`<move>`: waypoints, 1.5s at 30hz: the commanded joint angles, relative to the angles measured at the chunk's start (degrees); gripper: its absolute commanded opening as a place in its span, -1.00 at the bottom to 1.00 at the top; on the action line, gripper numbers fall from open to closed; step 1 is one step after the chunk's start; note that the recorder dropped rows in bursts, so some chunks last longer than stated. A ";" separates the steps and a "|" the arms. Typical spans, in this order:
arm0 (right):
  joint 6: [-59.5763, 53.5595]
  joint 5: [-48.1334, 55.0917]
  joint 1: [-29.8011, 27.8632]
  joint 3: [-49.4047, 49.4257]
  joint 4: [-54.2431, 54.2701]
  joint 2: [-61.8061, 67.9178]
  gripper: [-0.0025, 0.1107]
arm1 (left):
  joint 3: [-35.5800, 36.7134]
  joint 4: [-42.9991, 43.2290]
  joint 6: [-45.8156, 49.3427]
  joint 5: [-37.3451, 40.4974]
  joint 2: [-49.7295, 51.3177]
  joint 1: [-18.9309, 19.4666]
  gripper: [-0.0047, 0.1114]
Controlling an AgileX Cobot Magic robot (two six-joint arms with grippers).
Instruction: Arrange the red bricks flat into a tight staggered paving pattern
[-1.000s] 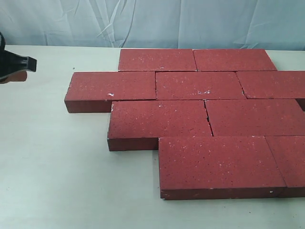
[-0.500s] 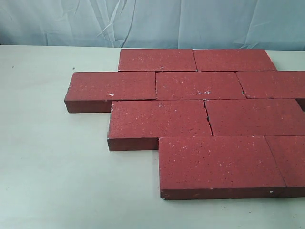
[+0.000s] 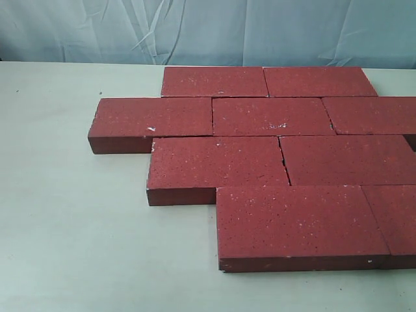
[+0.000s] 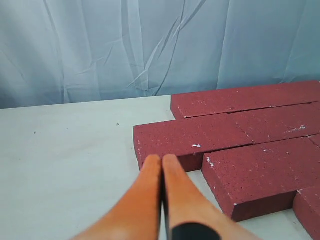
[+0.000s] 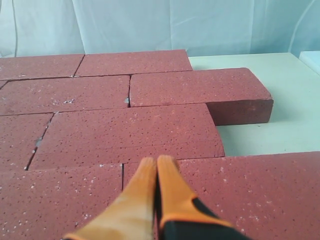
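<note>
Nine red bricks (image 3: 279, 153) lie flat on a pale table (image 3: 65, 227), covering the exterior view from the centre out to 3 o'clock. They form four staggered rows. Counting from 12 o'clock toward 6 o'clock there are two, three, two and two, each row shifted sideways against the one behind. The bricks at the 3 o'clock ends of the second and front rows are cut off by the frame edge. Most joints are closed, but a thin jagged seam shows between the two bricks of the third row. The end brick (image 3: 153, 120) of the second row juts out farthest toward 9 o'clock.

A wrinkled light blue cloth (image 3: 195, 29) hangs behind the table at 12 o'clock. Bare tabletop runs from 6 to 10 o'clock, and nothing rests on the bricks.

Neither arm appears in the exterior view. The left gripper (image 4: 161, 159) has its orange fingers pressed together on nothing, above bare table near the end brick. The right gripper (image 5: 156, 160) is likewise closed and empty, poised over the brick field.
</note>
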 commanded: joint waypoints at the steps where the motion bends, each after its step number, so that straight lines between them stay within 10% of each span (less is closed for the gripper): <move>1: -0.18 -0.53 0.30 0.27 -0.05 -0.39 -0.97 | 0.35 0.26 0.04 -0.28 -0.38 -0.12 -0.92; 14: -0.18 -0.53 0.30 0.27 -0.22 -0.39 -0.97 | 0.35 0.69 0.04 -0.27 -1.32 0.01 -0.92; 24: -0.18 -0.53 0.30 0.27 -0.22 -0.39 -0.97 | 0.57 6.60 0.04 -0.18 -5.70 7.29 -0.92; 45: -0.18 -0.53 0.30 0.27 -0.11 -0.39 -0.97 | 16.28 10.48 -0.80 -11.32 -7.06 7.29 -0.92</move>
